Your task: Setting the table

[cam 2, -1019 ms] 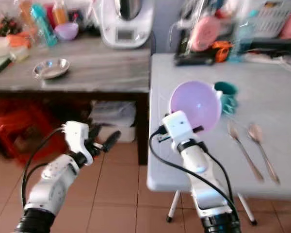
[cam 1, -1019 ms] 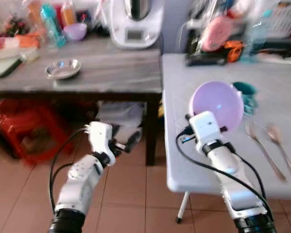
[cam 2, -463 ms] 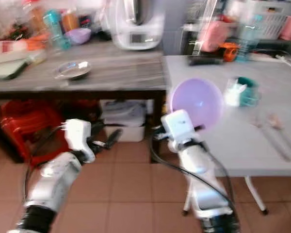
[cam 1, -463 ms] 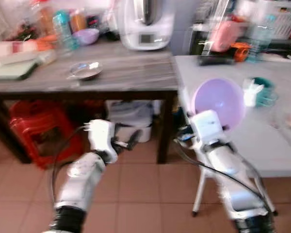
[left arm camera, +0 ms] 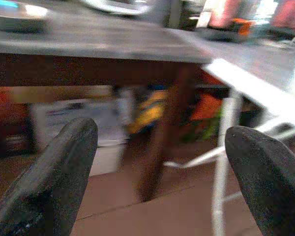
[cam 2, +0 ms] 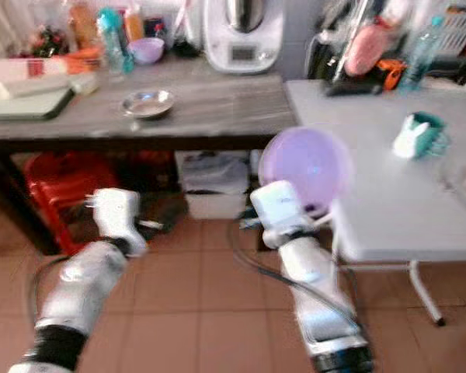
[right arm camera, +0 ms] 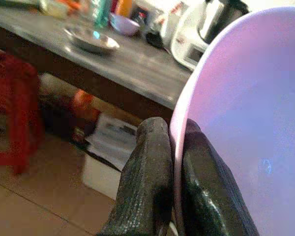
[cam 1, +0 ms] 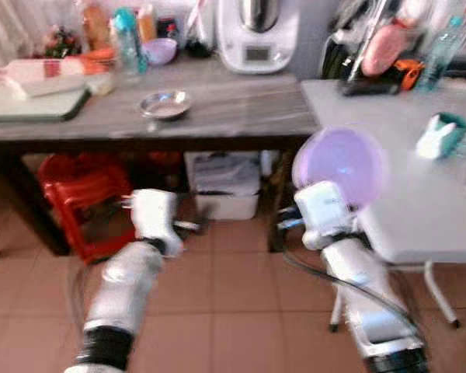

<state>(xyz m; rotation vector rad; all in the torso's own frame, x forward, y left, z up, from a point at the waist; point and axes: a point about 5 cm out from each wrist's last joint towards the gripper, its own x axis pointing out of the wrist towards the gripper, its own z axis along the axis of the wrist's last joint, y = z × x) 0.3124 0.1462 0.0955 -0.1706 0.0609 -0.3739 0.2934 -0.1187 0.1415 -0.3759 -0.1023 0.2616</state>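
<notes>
While my head camera blurs the grip, my right wrist view shows my right hand (right arm camera: 172,167) pinched on the lilac bowl's (right arm camera: 246,123) rim, one finger each side. My left hand (left arm camera: 157,162) hangs spread wide, holding nothing. Beyond it: wooden table (cam 1: 217,109), steel dish (cam 1: 165,103).

Two tables stand side by side: one dark wooden table (cam 1: 217,124) and one white folding table (cam 1: 404,148). There are two purple bowls: a large one (cam 1: 338,165) pinched at its rim by the right gripper (right arm camera: 173,147), and a small one (cam 1: 160,50) at the back of the wooden table. One shallow metal dish (cam 1: 165,103) sits on the wood. One white kitchen machine (cam 1: 258,35) stands behind it. One teal cup (cam 1: 444,134) rests on the white table. One red stool (cam 1: 81,190) sits underneath. Several bottles crowd the back, too blurred to count.
</notes>
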